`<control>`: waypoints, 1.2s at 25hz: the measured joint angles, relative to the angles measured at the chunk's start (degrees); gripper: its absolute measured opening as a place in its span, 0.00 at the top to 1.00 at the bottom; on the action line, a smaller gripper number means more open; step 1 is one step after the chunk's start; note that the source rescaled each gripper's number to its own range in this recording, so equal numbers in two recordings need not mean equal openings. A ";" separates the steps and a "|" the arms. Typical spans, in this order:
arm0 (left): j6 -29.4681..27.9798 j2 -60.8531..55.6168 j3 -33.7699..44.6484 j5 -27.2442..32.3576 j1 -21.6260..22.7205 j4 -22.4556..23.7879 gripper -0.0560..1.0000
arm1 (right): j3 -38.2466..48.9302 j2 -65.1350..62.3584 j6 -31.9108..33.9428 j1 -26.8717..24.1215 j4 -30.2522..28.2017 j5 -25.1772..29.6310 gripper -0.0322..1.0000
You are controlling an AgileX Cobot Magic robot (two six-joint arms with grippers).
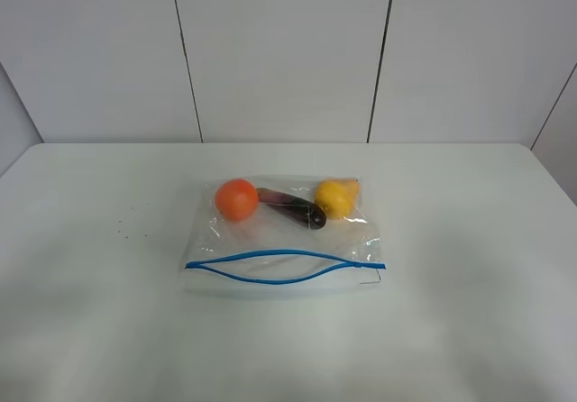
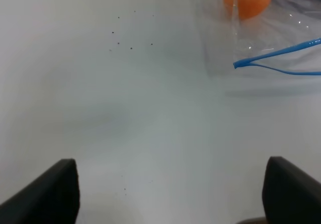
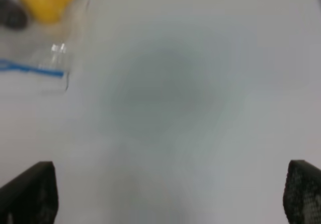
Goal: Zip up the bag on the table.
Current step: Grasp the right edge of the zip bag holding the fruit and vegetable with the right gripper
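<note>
Both spread wide, the left end effector (image 2: 170, 194) and the right end effector (image 3: 166, 194) hover empty over the white bench (image 1: 81, 330). Mid-bench lies the bag (image 1: 270, 240), its blue zip strip (image 1: 284, 267) gaping nearest, toy produce (image 1: 290, 205) beyond.

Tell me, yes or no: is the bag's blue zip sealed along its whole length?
No: in the exterior high view the bag has its two blue zip strips bowed apart in the middle, joined only near the ends.

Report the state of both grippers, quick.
Left gripper: open, jaws wide apart, holding nothing.
Right gripper: open, jaws wide apart, holding nothing.
</note>
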 joint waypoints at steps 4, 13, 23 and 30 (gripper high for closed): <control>0.00 0.00 0.00 0.00 0.00 0.00 0.01 | -7.94 16.61 0.00 0.00 3.43 1.46 0.00; 0.00 0.00 0.00 0.00 0.00 0.00 0.01 | -17.18 48.87 -1.70 0.00 8.87 -0.80 0.00; 0.00 0.00 0.00 -0.01 0.00 0.00 0.01 | -17.24 75.95 -15.58 0.00 23.90 -15.30 0.00; 0.00 0.00 0.00 -0.06 0.00 0.00 0.01 | -20.48 88.71 -31.02 -1.95 38.83 -17.82 0.01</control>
